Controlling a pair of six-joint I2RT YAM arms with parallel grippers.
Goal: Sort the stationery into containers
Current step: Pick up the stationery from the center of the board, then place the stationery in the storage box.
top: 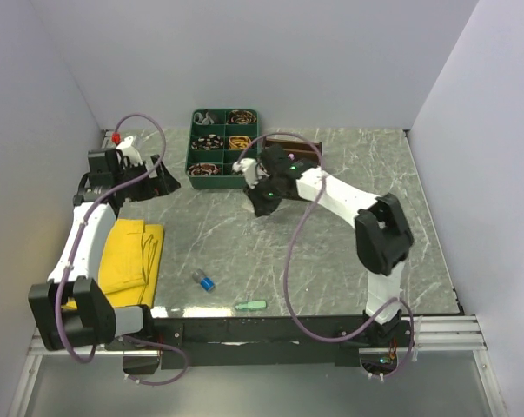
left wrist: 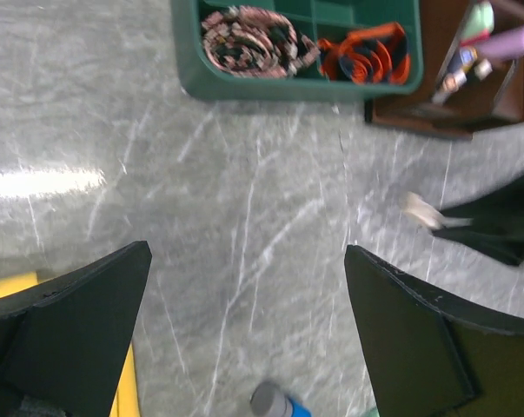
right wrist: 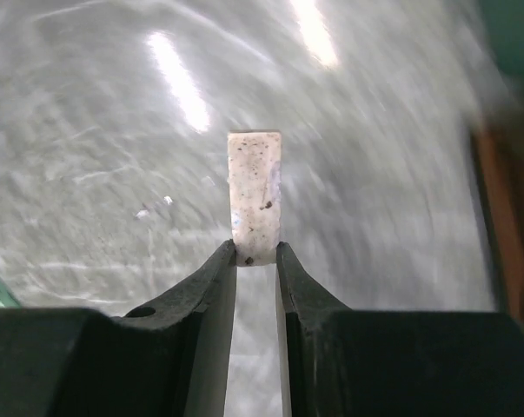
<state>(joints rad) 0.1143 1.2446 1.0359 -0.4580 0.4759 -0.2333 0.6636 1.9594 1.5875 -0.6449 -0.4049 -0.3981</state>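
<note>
**A:** Which way does the white speckled block (right wrist: pixel 255 191) lie?

**B:** In the wrist view its long axis runs straight out from the right gripper (right wrist: pixel 255 254) toward 12 o'clock. The fingers are pinched on its near end, only narrowly apart.

**A:** And the arms?

**B:** The right arm reaches from 5 o'clock to mid-table, block by the dark wooden organiser (left wrist: pixel 409 117) at its 8 o'clock. The left gripper (top: pixel 157 180) gapes wide, holding nothing. The blue cap (top: pixel 207 281) and mint eraser (top: pixel 251 305) lie at 6 o'clock
</note>
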